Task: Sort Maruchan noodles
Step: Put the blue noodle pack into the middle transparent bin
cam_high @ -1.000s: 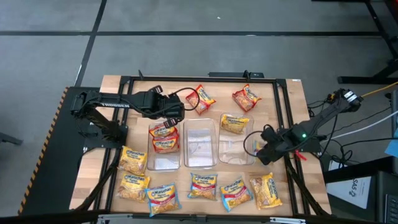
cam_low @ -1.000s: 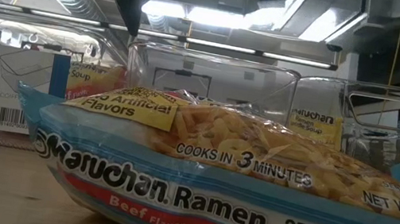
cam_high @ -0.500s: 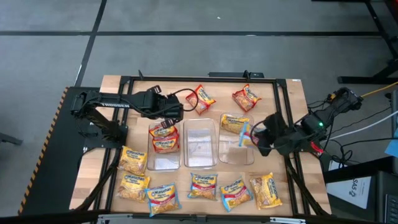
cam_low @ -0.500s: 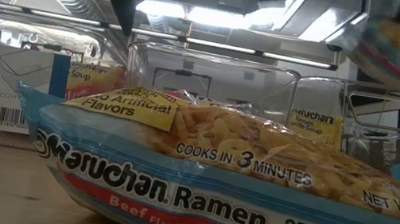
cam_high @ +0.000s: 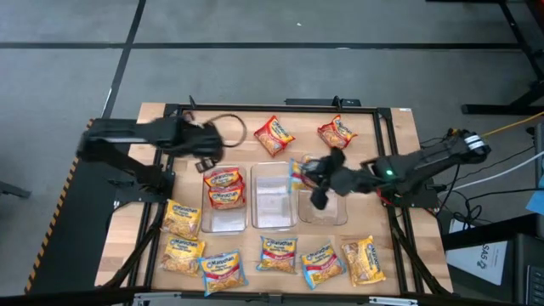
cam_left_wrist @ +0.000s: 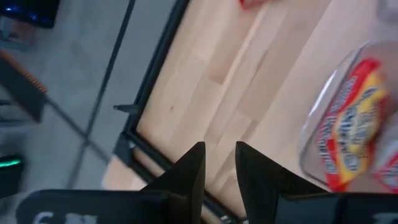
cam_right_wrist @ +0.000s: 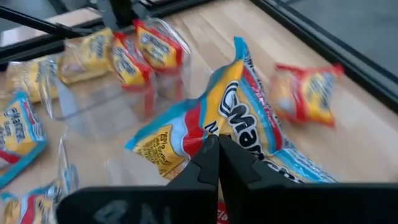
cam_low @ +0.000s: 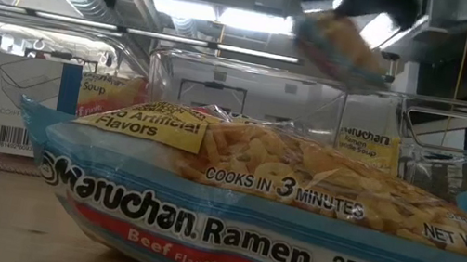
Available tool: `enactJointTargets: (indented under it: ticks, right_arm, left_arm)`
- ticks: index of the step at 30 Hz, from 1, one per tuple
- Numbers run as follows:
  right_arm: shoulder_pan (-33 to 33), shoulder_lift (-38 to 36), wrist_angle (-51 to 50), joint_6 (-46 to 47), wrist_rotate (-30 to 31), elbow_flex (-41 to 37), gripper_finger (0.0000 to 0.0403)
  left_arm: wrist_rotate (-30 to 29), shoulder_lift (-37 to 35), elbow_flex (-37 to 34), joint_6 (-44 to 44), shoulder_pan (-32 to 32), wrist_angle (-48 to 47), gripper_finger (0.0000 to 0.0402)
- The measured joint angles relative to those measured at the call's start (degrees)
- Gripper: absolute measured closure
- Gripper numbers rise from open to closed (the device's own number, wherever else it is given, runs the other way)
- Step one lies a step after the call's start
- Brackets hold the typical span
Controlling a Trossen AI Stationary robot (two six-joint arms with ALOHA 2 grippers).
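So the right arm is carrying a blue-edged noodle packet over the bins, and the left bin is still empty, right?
Not quite. The left bin already holds red packets, as the high view shows. The rest stands: the right gripper is shut on a blue-edged packet above the bins.

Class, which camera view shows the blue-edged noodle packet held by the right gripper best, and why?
The right wrist view: the blue-edged packet fills it, pinched by the shut right gripper, printing visible. The high view shows only a sliver over the bins; the low view shows it blurred overhead. The left wrist view misses it.
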Motion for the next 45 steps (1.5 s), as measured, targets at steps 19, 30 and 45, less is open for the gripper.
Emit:
enactJointTargets:
  ticks: [19, 30, 45]
  right_arm:
    - [-15.5, 15.2, 19.3, -17.6, -17.8, 0.1, 0.0403]
    - [-17.5, 17.4, 19.4, -20.6, -16.8, 0.2, 0.0403]
    - [-17.4, 21.7, 21.2, -22.2, -14.6, 0.1, 0.0397]
  left_arm:
    - [6.3, -19.4, -0.2, 3.1, -11.3, 14.0, 0.0319]
    - [13.4, -19.5, -5.2, 15.5, -12.3, 22.3, 0.0319]
    - [13.3, -21.2, -5.5, 18.8, -12.3, 25.3, 0.0319]
